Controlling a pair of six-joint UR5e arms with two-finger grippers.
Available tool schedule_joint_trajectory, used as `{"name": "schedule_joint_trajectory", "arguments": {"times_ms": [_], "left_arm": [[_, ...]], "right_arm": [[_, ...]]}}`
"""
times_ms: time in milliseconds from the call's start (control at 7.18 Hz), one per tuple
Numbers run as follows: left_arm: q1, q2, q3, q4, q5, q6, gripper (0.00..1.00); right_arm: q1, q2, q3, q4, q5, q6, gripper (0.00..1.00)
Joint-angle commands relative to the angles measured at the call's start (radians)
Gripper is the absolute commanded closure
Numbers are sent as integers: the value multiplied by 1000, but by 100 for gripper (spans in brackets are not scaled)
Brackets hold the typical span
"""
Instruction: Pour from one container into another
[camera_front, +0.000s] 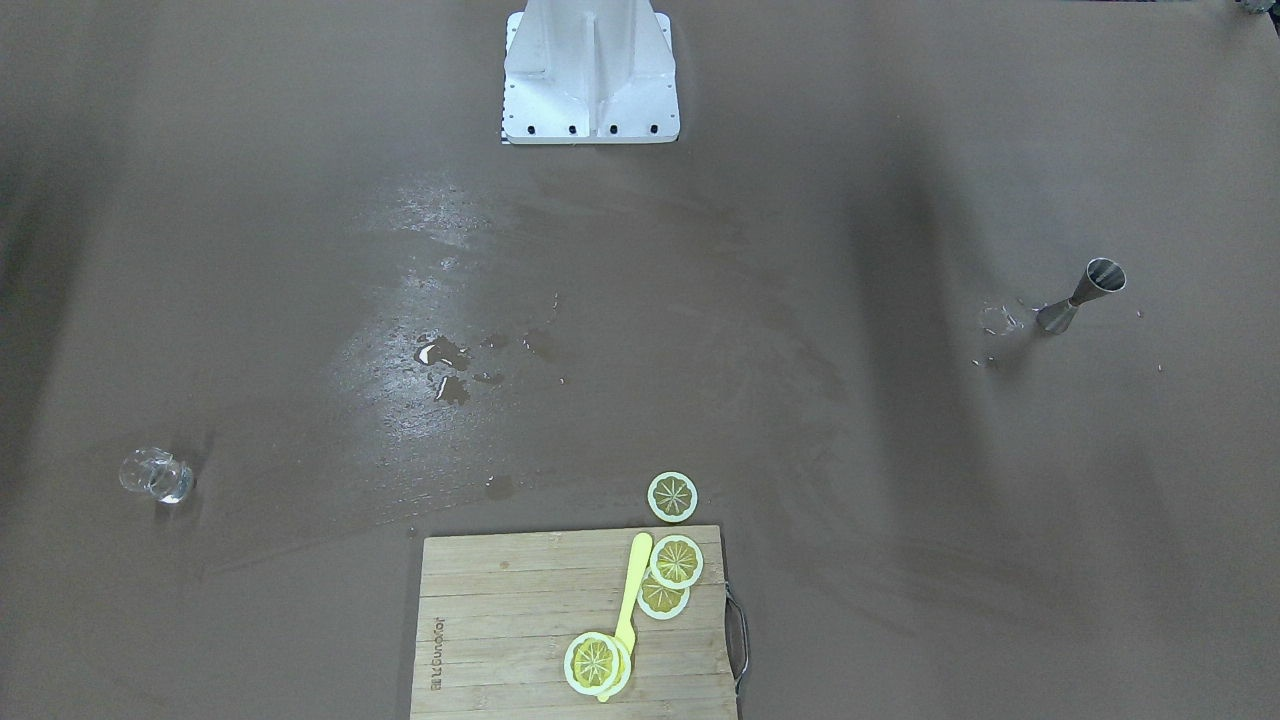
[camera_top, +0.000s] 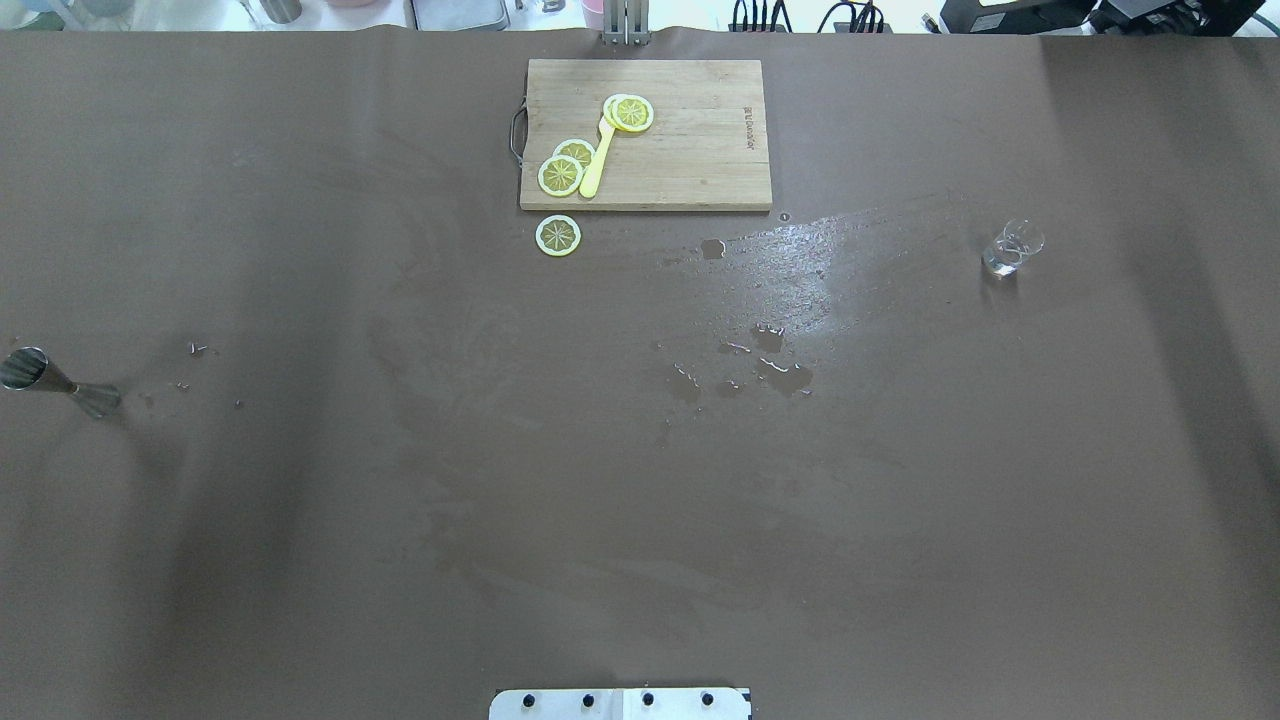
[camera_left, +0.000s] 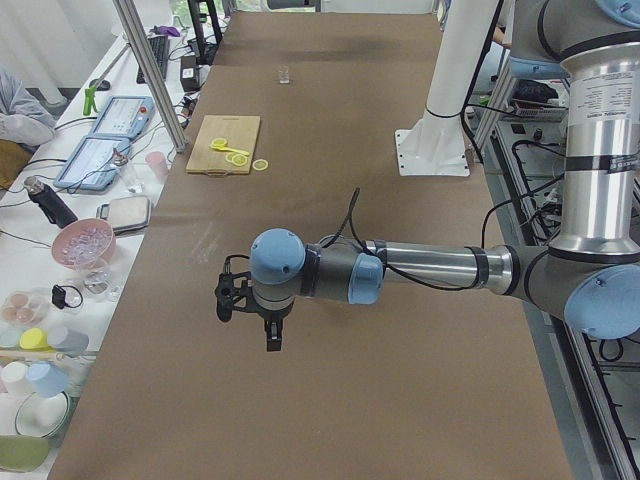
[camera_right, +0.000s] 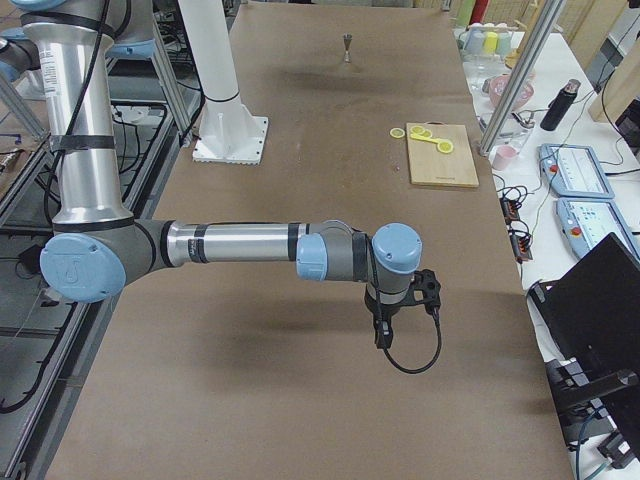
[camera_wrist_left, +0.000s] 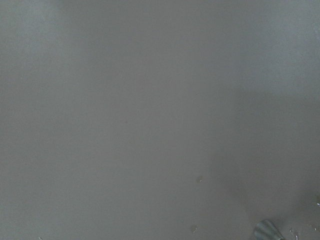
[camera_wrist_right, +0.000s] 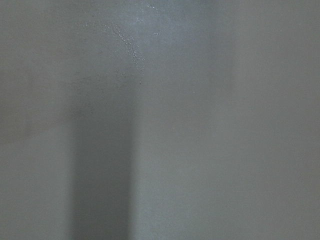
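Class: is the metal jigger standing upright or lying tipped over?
Upright. The jigger rests on its lower cone with its open mouth on top; the exterior right view also shows it standing.

Brown table (camera_top: 400, 550): jigger (camera_top: 55, 383), glass (camera_top: 1010, 248), cutting board (camera_top: 690, 160), lemon slice (camera_top: 558, 236), seemingly wet patches (camera_top: 785, 375).

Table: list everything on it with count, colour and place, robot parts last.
jigger: one, steel, upright on the robot's left
glass: one, clear, far on the robot's right
cutting board: one, light wood, centre of the far edge
lemon slices: one on the table just off the board, at least three on the board, yellow
utensil: one, yellow, on the board among the slices
puddles: several, clear, mid-table
robot base: one, white
left pincer: black, above bare table, holding nothing
right pincer: black, above bare table, holding nothing
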Motion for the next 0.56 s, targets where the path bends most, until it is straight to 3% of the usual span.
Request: {"name": "schedule_joint_trajectory", "arguments": {"times_ms": [0, 418], "left_arm": [[1, 7, -21, 0, 0, 1, 1], [1, -10, 9, -2, 8, 7, 1]], "right_arm": [[-1, 3, 6, -33, 40, 65, 0], [-4, -9, 15, -27, 35, 133, 0]]}}
